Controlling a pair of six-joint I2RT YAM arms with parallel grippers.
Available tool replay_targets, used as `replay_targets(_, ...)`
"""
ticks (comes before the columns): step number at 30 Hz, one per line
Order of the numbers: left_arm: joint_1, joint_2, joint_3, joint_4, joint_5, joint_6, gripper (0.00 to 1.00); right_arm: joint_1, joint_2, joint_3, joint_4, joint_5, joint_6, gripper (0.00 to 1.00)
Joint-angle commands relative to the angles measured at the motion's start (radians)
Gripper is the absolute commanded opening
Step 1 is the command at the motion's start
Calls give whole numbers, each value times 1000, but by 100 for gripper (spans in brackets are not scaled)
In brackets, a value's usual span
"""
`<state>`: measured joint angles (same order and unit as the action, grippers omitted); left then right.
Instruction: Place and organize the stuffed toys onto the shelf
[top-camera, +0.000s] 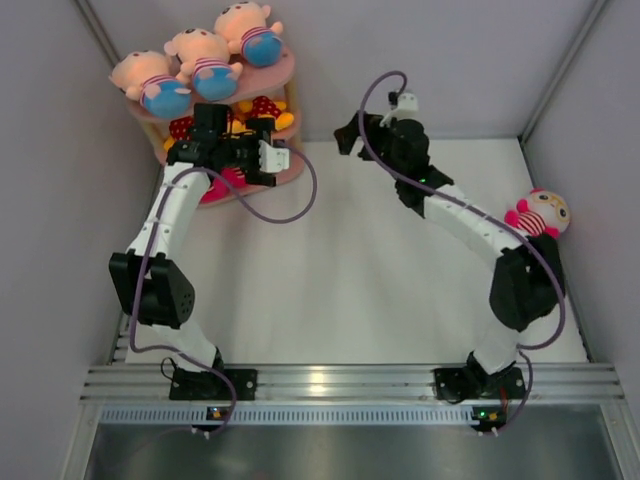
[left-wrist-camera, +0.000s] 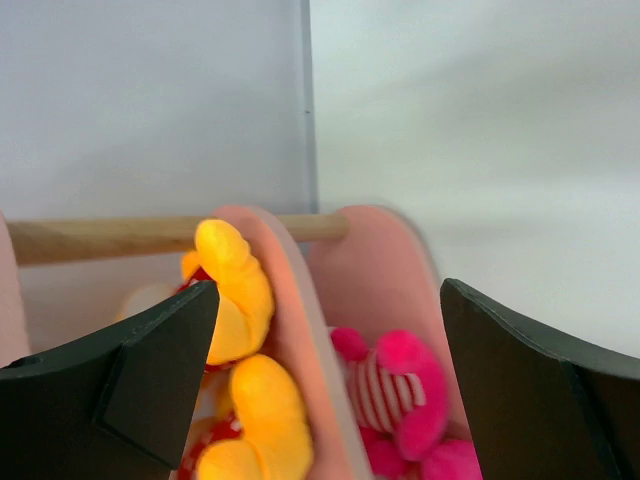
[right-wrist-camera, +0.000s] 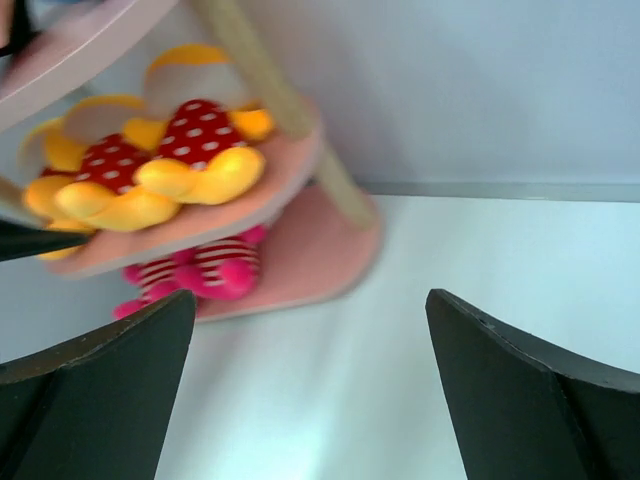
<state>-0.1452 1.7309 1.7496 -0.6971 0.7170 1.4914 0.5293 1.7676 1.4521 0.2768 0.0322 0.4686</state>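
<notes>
Looked nearly done: 3 boy dolls (top-camera: 200, 52) atop the far-left shelf (top-camera: 292, 170), yellow bears (right-wrist-camera: 190, 178) and pink dolls (right-wrist-camera: 205, 272) on lower boards. Found 1 stray pink doll (top-camera: 540, 213) on the counter (top-camera: 350, 290), right. Left pincer (left-wrist-camera: 330, 290) and right pincer (right-wrist-camera: 310, 300) spread, empty.

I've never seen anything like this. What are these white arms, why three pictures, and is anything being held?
Two robot arms are bolted at the edge of a table. One picture looks down from above; the other two come from wrist cameras, so the dark shapes are each gripper's own fingers. A pink shelf holds boy dolls on top, yellow bears in the middle, pink dolls below. Another pink doll lies on the table beside the right arm. The left gripper and right gripper are open, holding nothing.
</notes>
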Motion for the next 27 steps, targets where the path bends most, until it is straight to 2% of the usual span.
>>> replay_targets(1,-25,-86,-21,2,-10,-318,98,-86,-158,-48,-462,225,-104,99)
replay_targets(4,-66,-135,-60,2,-134,-529,98,-217,-259,-161,-667,270,20,99)
replay_targets(5,-77,-166,-76,2,-167,-566,98,-327,-310,-197,-692,275,48,99)
replay_targets(6,-89,-183,-94,1,-226,-629,98,-381,-333,-267,-714,273,91,99)
replay_targets(7,-106,-203,-135,1,-252,-649,98,-490,-358,-303,-720,270,103,99)
replay_targets(11,-139,-312,-243,-7,-323,-746,98,-717,-457,-450,-668,261,143,99)
replay_targets(14,-142,-368,-338,-19,-337,-798,98,-840,-433,-476,-642,226,124,99)
replay_targets(20,-142,-432,-469,-19,-321,-855,97,-1006,-298,-426,-553,103,59,99)
replay_targets(23,-142,-435,-487,-19,-326,-855,97,-1038,-252,-427,-450,65,42,99)
replay_targets(27,-142,-421,-478,-19,-352,-853,96,-1074,-183,-365,-393,5,33,98)
